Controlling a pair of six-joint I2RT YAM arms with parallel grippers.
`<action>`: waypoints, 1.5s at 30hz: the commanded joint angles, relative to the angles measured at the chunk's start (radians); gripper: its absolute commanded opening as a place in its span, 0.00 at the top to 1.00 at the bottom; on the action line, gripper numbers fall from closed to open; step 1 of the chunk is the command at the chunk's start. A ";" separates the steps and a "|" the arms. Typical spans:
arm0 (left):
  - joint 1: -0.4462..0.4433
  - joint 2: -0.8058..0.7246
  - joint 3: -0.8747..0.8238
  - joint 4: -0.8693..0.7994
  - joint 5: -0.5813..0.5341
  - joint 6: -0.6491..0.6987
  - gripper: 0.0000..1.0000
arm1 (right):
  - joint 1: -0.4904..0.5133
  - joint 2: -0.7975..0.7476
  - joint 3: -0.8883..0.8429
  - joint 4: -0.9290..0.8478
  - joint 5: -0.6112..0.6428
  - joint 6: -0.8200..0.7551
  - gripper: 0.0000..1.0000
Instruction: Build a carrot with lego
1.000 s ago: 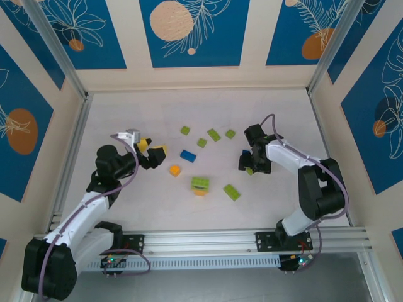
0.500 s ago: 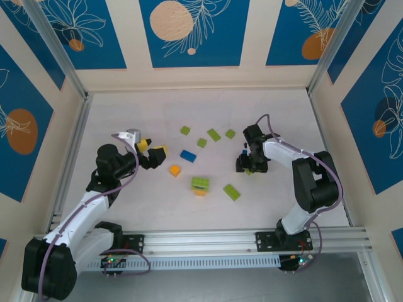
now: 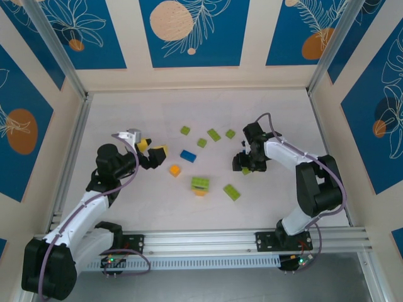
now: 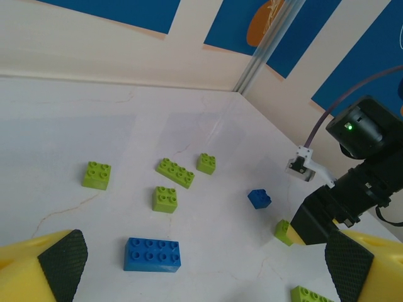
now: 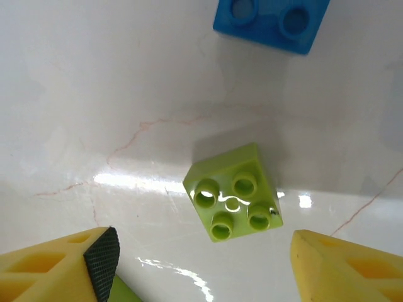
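The right gripper [image 5: 201, 251] hangs released low over the table [image 5: 75, 94], its yellow fingers [image 5: 56, 267] spread wide. A lime green four-stud brick [image 5: 233, 192] lies studs-up just ahead of the gap between them, touching neither finger. Farther ahead sits a small blue brick [image 5: 272, 22]. A green sliver [image 5: 123, 292] shows beside the black-padded finger. It is perhaps the edge of another brick, but too little of it is visible to tell.

The left gripper [image 4: 204, 267] is likewise spread open, with nothing between its fingers. A blue eight-stud brick [image 4: 152, 254] lies just ahead of it, and four lime green bricks [image 4: 165, 198] are scattered beyond that. From above, an orange brick [image 3: 175, 170] lies near the left gripper, and a green-on-orange stack [image 3: 200, 184] sits between the two grippers.
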 commanded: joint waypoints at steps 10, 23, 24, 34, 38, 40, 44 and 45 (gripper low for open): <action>-0.014 -0.012 0.040 -0.021 -0.004 0.027 0.00 | 0.014 0.082 0.062 -0.035 0.008 -0.103 0.36; -0.015 -0.006 0.039 -0.021 0.002 0.030 0.01 | 0.019 0.103 0.042 -0.032 0.015 -0.110 0.50; -0.016 -0.008 0.040 -0.021 0.002 0.030 0.01 | 0.018 0.104 0.042 -0.034 0.014 -0.112 0.50; -0.017 0.004 0.040 -0.014 0.012 0.031 0.01 | 0.026 0.127 0.046 -0.036 0.025 -0.110 0.53; -0.018 0.020 0.041 -0.004 0.027 0.033 0.01 | 0.025 0.136 0.051 -0.038 0.024 -0.112 0.59; -0.018 0.034 0.043 0.002 0.037 0.034 0.01 | 0.025 0.140 0.055 -0.039 0.023 -0.114 0.62; -0.027 0.077 0.054 0.030 0.090 0.054 0.01 | 0.025 0.131 0.055 -0.038 0.027 -0.109 0.64; -0.042 0.088 0.057 0.041 0.096 0.072 0.01 | 0.025 0.126 0.053 -0.037 0.027 -0.108 0.64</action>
